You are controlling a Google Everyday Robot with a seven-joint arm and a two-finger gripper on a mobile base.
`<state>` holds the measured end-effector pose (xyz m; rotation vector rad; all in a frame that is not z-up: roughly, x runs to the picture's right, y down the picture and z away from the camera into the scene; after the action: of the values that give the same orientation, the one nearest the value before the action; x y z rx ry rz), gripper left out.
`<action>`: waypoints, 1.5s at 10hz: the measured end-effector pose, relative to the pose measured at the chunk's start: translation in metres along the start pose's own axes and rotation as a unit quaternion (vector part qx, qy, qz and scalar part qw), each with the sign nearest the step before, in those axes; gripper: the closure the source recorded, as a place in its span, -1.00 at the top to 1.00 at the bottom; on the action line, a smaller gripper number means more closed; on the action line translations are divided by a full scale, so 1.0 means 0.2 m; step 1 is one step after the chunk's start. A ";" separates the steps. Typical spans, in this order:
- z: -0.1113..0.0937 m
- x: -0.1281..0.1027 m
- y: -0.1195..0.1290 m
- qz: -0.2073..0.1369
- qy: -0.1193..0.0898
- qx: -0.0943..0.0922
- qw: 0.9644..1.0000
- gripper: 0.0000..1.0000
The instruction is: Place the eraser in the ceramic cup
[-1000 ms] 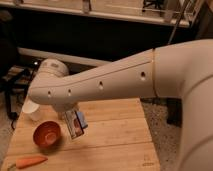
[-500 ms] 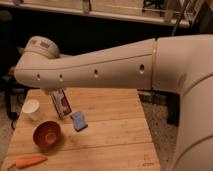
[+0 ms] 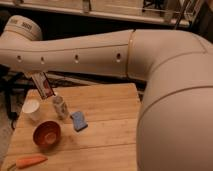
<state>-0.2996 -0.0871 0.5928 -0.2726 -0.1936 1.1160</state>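
Gripper (image 3: 39,76): upper left of the view, under the wrist end of the arm (image 3: 90,55); mostly hidden behind the arm casing.
Grip state: closed on the upper end of the eraser (image 3: 44,86); only the contact zone at the eraser's top can be made out.
Eraser position: held clear of the wooden table (image 3: 110,107), hanging down from the gripper, tilted with the lower end toward picture-right.
Eraser face: pale flat side with a reddish-brown patch toward the camera, dark edge along one side.
Eraser relative to ceramic cup (image 3: 31,110): above and slightly picture-right of the rim; apart from it, not inside.
Ceramic cup: upright near the table's picture-left edge, opening upward, plain white.
Markings: dark pattern on the slim white bottle (image 3: 60,107); too small to read. Print on the eraser: cannot tell.
Arm pose: thick cream links reaching from the lower right across the view to the upper left, roughly level over the far side of the table; row of dark round holes along the forearm; thin gold-coloured ring at the joint.
Neighbouring items: bottle upright just picture-right of the cup, below the eraser's lower end; blue sponge block (image 3: 78,121) just beside the bottle; orange-red bowl (image 3: 47,134) in front of the cup; carrot (image 3: 30,161) at the near-left corner.
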 end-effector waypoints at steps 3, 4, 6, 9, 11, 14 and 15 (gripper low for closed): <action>0.14 -0.17 0.13 -0.026 -0.019 -0.022 0.999 -1.00; 0.18 -0.21 0.15 -0.029 -0.026 -0.028 0.999 -1.00; 0.33 -0.27 0.19 -0.031 -0.044 -0.055 0.997 -1.00; 0.56 -0.23 0.28 -0.037 -0.051 -0.088 0.994 -1.00; 0.68 -0.18 0.35 -0.043 -0.046 -0.104 0.993 -1.00; 0.83 -0.11 0.46 -0.045 -0.029 -0.131 0.990 -1.00; 0.86 -0.08 0.52 -0.047 -0.022 -0.141 0.989 -1.00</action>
<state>-0.4451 -0.0394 0.7246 -0.4860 -0.4022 1.0010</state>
